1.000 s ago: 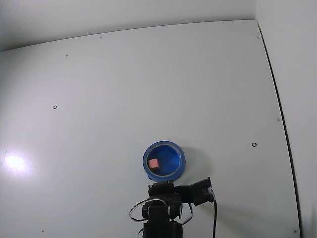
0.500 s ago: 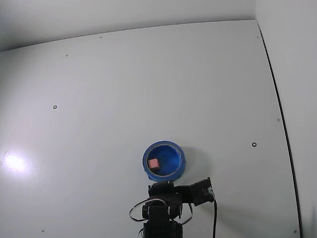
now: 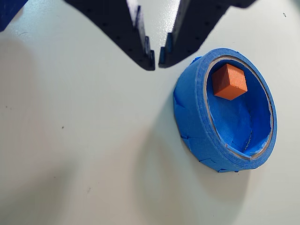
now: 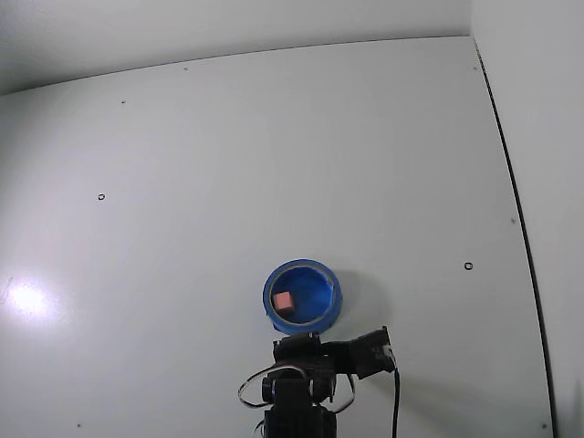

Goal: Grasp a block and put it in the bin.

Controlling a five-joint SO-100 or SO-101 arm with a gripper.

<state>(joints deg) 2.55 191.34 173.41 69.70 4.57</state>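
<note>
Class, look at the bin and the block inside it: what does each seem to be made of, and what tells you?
The bin looks wrapped in matte blue masking-type tape: overlapping strips and torn edges wrinkle its outer wall. The block seems solid plastic or painted wood, with flat, evenly coloured orange-pink faces and crisp edges; the pictures cannot settle which.

Fixed view: high, looking down the white table from beyond the arm's base at the near edge, distant. Wrist view: close, facing down past the gripper. Shared: the bin.
</note>
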